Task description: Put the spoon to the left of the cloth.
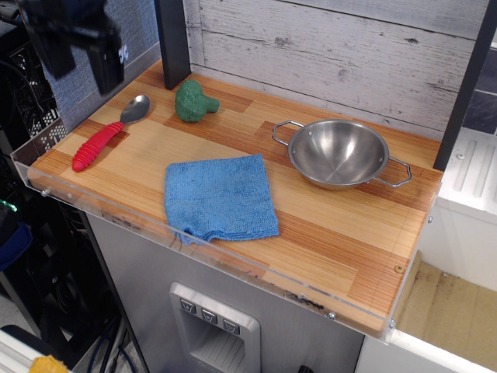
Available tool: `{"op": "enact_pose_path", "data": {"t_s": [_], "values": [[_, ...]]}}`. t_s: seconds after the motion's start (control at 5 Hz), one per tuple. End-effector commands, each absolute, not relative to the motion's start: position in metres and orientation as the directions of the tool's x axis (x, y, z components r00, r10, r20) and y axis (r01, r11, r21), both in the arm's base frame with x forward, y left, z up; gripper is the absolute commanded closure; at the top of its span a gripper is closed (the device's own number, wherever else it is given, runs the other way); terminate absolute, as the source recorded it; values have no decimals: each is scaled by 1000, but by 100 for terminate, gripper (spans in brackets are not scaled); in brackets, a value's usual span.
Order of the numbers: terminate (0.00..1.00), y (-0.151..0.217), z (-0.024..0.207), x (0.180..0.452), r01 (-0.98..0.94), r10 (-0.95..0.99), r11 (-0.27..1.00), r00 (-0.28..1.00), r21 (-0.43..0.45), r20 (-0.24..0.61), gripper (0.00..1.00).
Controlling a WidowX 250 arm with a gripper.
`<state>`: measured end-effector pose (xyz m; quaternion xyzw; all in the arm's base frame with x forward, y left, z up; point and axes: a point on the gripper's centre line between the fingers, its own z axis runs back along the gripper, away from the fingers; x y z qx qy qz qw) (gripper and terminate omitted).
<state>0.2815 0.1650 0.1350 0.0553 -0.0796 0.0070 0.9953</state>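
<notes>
The spoon (105,134) lies flat on the wooden counter at the far left, its silver bowl towards the back and its ribbed red handle pointing to the front left corner. The blue cloth (219,197) lies spread out to its right, near the counter's front edge, with a gap of bare wood between them. My gripper (78,64) hangs well above the spoon at the top left. It is blurred by motion; its two fingers stand apart and hold nothing.
A green broccoli toy (192,101) sits at the back, just right of the spoon's bowl. A steel bowl (338,153) with two wire handles stands at the right. A clear plastic lip (194,250) runs along the counter's front. A dark post (172,39) rises at the back left.
</notes>
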Motion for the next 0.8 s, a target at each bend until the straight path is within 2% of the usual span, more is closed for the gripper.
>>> {"op": "enact_pose_path", "data": {"t_s": [0.0,0.4,0.6], "values": [[0,128,148,289,69,-81,994,986,85,144,0],[0,118,141,293,51,-57,996,995,72,83,0],[0,118,141,293,51,-57,996,995,72,83,0]]}}
